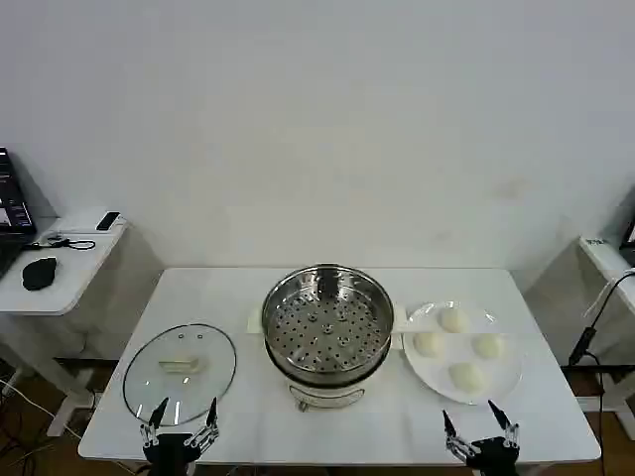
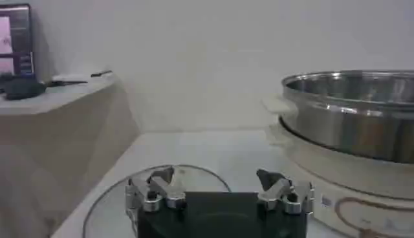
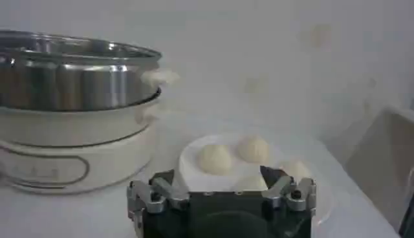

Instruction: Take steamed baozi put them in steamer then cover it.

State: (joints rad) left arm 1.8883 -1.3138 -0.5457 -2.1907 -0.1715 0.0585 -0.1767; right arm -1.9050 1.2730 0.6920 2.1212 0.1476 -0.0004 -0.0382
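Several cream-white baozi (image 1: 452, 319) lie on a white plate (image 1: 506, 382) at the table's right; two of them (image 3: 215, 158) show clearly in the right wrist view. The steel steamer (image 1: 326, 322) stands mid-table on its white base, its perforated tray bare; its wall (image 2: 349, 113) rises right of the left gripper, and the pot (image 3: 71, 81) also shows in the right wrist view. The glass cover (image 1: 180, 372) with its cream handle lies flat at the left. My left gripper (image 1: 180, 426) hangs open at the front edge by the cover (image 2: 162, 178). My right gripper (image 1: 481, 434) stands open just in front of the plate (image 3: 194, 168).
A side table (image 1: 60, 263) with a black mouse, cables and a screen stands at the far left, another table edge (image 1: 605, 260) at the far right. A white wall runs behind the work table (image 1: 397, 421).
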